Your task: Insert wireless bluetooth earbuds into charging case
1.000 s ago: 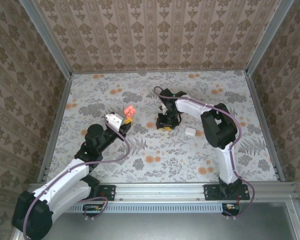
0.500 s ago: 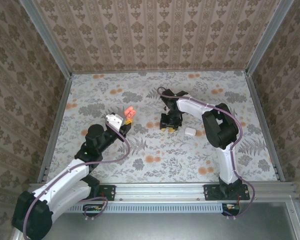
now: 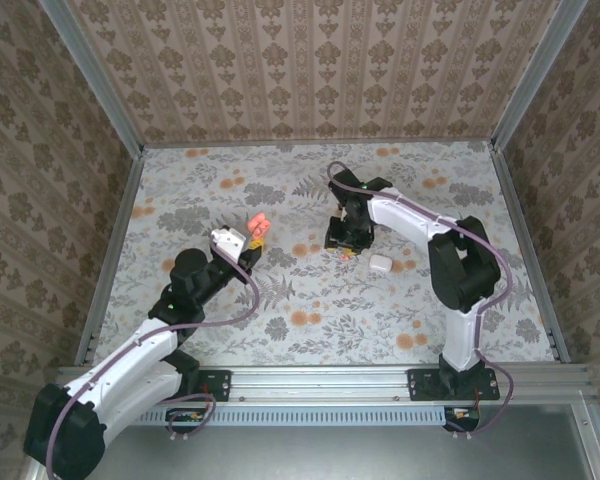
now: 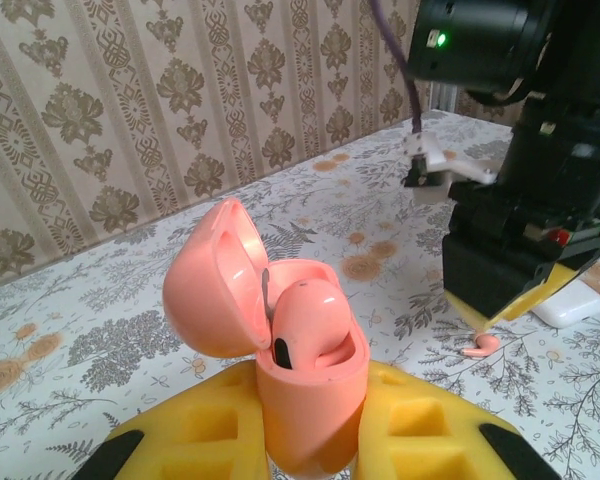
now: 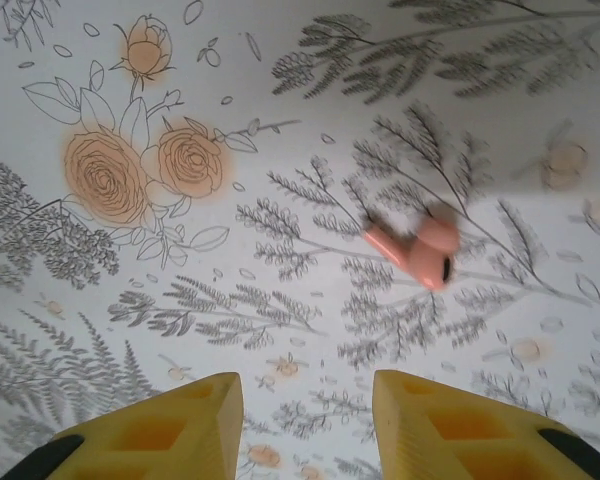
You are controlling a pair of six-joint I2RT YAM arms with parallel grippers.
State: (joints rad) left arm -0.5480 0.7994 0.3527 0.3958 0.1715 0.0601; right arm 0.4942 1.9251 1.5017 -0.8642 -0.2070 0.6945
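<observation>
My left gripper (image 4: pixel 308 430) is shut on the coral charging case (image 4: pixel 305 385), which stands upright between the yellow fingers (image 4: pixel 190 430) with its lid (image 4: pixel 212 290) swung open to the left. One coral earbud (image 4: pixel 310 318) sits in the case. In the top view the case (image 3: pixel 258 225) is held at the left gripper (image 3: pixel 250 243), left of centre. The second earbud (image 5: pixel 417 253) lies loose on the floral floor, ahead and right of my right gripper (image 5: pixel 305 400), whose yellow fingers (image 5: pixel 165 430) stand open and hold nothing. That loose earbud (image 4: pixel 483 345) also lies just below the right gripper (image 4: pixel 515 275).
A white pebble-like object (image 3: pixel 380 263) lies right of the right gripper (image 3: pixel 342 240), and shows again behind it (image 4: pixel 578 300). Patterned walls (image 3: pixel 310 70) and metal rails enclose the floral floor (image 3: pixel 310 320).
The right arm has swung to the right and its gripper has shifted slightly right and back. The left arm and the case have not moved.
</observation>
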